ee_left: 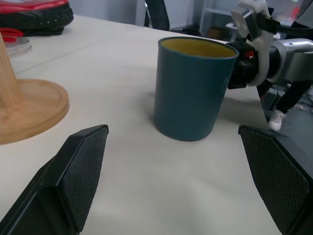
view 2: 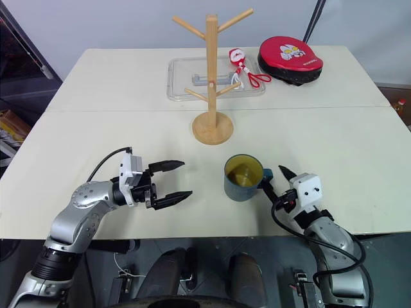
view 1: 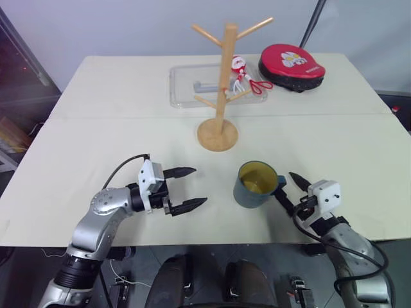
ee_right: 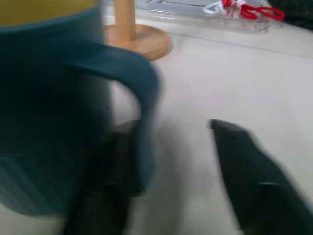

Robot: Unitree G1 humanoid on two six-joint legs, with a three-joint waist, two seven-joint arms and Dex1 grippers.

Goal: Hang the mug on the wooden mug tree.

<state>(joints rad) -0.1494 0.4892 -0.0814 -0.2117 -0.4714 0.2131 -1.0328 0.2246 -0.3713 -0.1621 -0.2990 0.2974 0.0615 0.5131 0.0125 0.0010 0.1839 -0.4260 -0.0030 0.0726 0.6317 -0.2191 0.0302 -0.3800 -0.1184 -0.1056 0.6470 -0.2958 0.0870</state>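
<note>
The dark teal mug point(view 1: 257, 185) with a yellow inside stands upright on the table, near the front edge. Its loop handle point(view 1: 280, 181) points toward my right gripper point(view 1: 286, 185). The right gripper's two black fingers sit on either side of the handle: one finger point(ee_right: 105, 166) lies by the mug wall under the loop, the other finger point(ee_right: 249, 171) stands off it with a gap. My left gripper point(view 1: 198, 187) is open and empty, level, a little to the mug's left. The wooden mug tree point(view 1: 223, 77) stands upright behind the mug on its round base point(view 1: 217, 136), pegs bare.
A clear plastic tray point(view 1: 186, 86) lies behind the tree, with red-handled scissors point(view 1: 249, 80) at its right end. A red and black round pad point(view 1: 292, 66) lies at the back right. The table's front edge runs just below both grippers.
</note>
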